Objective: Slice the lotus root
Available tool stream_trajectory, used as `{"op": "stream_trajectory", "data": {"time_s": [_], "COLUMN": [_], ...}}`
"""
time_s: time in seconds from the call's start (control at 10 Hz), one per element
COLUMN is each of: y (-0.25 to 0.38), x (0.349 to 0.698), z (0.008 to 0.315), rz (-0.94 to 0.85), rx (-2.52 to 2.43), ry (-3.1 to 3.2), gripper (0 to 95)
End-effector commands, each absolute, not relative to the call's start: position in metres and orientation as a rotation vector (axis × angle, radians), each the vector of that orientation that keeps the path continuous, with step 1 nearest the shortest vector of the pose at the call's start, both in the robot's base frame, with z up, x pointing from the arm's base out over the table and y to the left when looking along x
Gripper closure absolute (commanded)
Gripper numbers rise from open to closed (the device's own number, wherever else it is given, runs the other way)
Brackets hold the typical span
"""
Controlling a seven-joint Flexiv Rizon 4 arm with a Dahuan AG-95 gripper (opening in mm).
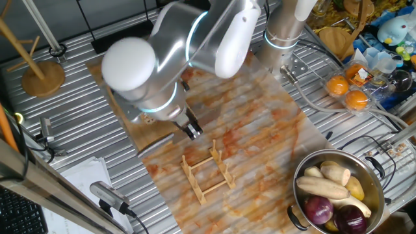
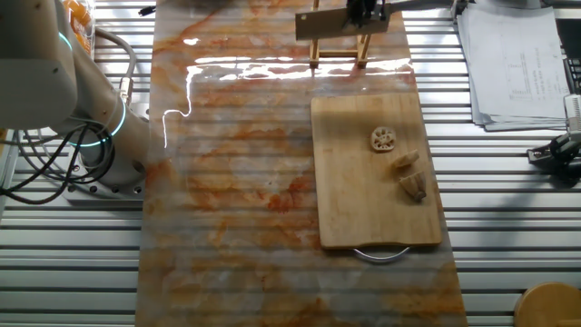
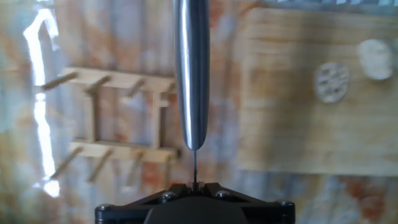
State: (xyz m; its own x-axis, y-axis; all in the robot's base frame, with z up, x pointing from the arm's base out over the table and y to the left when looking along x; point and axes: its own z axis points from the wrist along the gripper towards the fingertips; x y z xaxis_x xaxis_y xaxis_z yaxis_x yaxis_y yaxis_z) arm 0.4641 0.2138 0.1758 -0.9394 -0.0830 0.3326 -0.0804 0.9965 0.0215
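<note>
While the gripper (image 3: 194, 184) sits clamped on a knife (image 3: 191, 74) over the wooden rack (image 3: 115, 118), the lotus root (image 2: 413, 186) lies on the cutting board (image 2: 363, 195): tan stub, a broken piece, one round beige slice (image 2: 384, 138) with dark holes.

Robotics lab bench, dressed for kitchen work. Shown by: ribbed aluminium table top (image 1: 130, 188) with arm base (image 2: 100, 173) bolted on, cables (image 2: 36, 150) trailing beside it; stained protective sheet (image 2: 236, 182) spread over the slats; printed papers (image 2: 513, 64) at one edge. Kitchen props only, no kitchen fittings: wooden cutting board (image 2: 363, 191), wooden peg rack (image 1: 207, 172), steel pot (image 1: 370, 170) of vegetables, boxed oranges (image 1: 348, 88), plush toy (image 1: 398, 29) among clutter.
</note>
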Motion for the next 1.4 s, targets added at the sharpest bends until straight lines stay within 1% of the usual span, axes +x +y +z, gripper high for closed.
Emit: {"op": "stream_trajectory", "data": {"time_s": [0.1, 0.5, 0.8, 1.0, 1.4], "y": [0.23, 0.24, 0.241, 0.242, 0.246], "x": [0.459, 0.451, 0.454, 0.454, 0.454], "z": [0.172, 0.154, 0.138, 0.133, 0.125], "rz": [0.017, 0.022, 0.017, -0.012, -0.006], "rx": [-0.051, -0.049, -0.018, 0.007, 0.009], "ry": [-2.798, -2.793, -2.829, -2.834, -2.831], "gripper": [95.0, 95.0, 95.0, 95.0, 95.0]}}
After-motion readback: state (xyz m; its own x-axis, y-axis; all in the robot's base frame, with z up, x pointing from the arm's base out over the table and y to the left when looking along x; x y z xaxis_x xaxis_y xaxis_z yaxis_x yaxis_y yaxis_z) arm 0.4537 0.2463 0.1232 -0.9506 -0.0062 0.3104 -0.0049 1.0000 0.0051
